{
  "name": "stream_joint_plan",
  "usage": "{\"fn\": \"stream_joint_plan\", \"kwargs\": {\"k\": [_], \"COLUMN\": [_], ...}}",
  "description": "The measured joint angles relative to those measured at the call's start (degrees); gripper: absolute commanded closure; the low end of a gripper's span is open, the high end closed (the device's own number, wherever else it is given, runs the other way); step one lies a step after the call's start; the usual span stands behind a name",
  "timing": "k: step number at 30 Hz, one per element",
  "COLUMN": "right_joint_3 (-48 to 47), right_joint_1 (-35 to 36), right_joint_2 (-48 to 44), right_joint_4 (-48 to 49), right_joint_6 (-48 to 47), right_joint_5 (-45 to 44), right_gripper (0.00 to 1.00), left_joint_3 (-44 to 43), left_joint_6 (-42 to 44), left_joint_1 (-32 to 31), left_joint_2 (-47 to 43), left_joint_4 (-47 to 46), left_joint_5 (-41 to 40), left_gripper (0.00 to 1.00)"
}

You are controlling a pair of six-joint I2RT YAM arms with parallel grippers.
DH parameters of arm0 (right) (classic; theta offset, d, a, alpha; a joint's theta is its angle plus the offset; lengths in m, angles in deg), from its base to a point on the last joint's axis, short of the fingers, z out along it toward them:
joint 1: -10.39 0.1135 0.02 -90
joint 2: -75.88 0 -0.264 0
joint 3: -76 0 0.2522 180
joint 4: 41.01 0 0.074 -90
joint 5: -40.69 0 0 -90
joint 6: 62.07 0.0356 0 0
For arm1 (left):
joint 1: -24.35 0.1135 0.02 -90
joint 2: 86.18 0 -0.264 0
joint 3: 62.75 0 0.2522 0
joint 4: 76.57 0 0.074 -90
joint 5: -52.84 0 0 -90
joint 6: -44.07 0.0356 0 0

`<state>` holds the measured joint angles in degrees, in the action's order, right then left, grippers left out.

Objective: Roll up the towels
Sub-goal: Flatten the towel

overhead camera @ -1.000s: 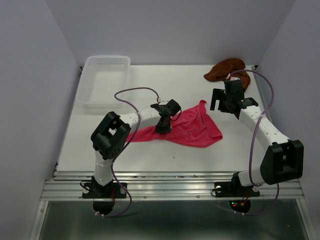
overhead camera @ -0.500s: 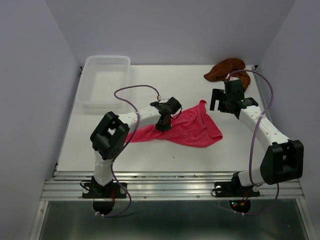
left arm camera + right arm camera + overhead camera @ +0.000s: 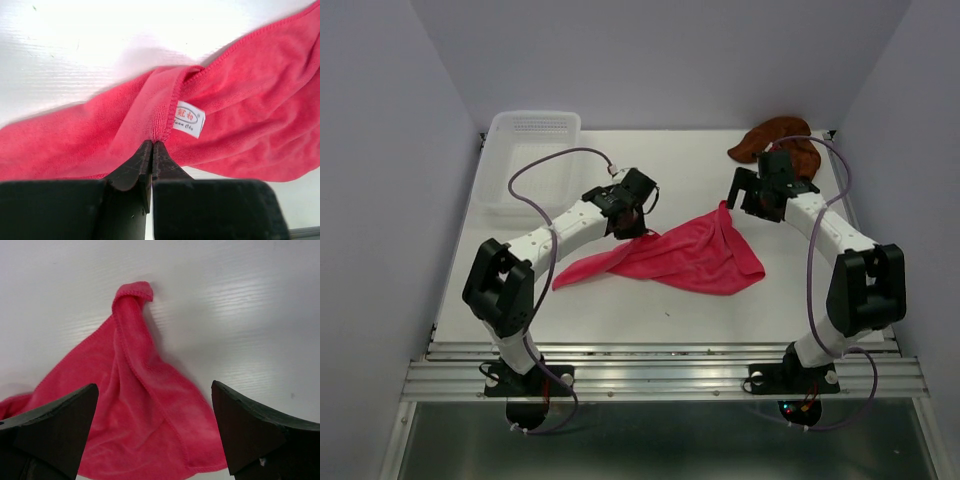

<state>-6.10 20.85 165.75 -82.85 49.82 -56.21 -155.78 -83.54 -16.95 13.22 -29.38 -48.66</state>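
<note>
— Can any writing be read anywhere?

— Print is found only on a small white tag (image 3: 189,119) sewn into the hem of the pink towel (image 3: 250,95), seen from the left wrist. Two red characters are printed above a smaller line of letters; neither can be deciphered with certainty.

Basket (image 3: 533,160) on the desk's (image 3: 620,310) far left corner, near towel (image 3: 695,258) at centre, far towel (image 3: 775,136) in the far right corner
</note>
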Motion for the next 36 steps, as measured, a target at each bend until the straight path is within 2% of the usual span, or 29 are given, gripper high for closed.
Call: {"fn": "stream_joint_plan", "kwargs": {"k": [7, 12, 17, 26, 36], "right_joint_3": [-6.7, -12.4, -15.1, -17.4, -21.7], "right_joint_1": [1.3, 4.0, 5.7, 6.1, 6.1], "right_joint_2": [9.7, 16.7, 20.9, 24.6, 29.0], "right_joint_4": [2.0, 2.8, 2.6, 2.6, 2.4], "right_joint_6": [5.4, 7.4, 9.4, 12.6, 13.9], "right_joint_5": [1.1, -2.5, -4.7, -7.1, -10.1], "right_gripper": [0.02, 0.14, 0.16, 0.22, 0.4], "left_joint_3": [4.0, 6.9, 7.3, 7.3, 7.6], "left_joint_6": [1.1, 1.7, 2.3, 3.2, 3.3], "left_joint_1": [4.0, 6.8, 8.7, 8.8, 9.6], "left_joint_2": [-5.3, -7.7, -8.1, -8.1, -8.2], "left_joint_4": [-3.5, -5.2, -7.1, -8.4, -8.9], "left_joint_5": [3.9, 6.5, 7.2, 8.3, 8.6], "left_gripper": [1.0, 1.0, 1.0, 1.0, 1.0]}}
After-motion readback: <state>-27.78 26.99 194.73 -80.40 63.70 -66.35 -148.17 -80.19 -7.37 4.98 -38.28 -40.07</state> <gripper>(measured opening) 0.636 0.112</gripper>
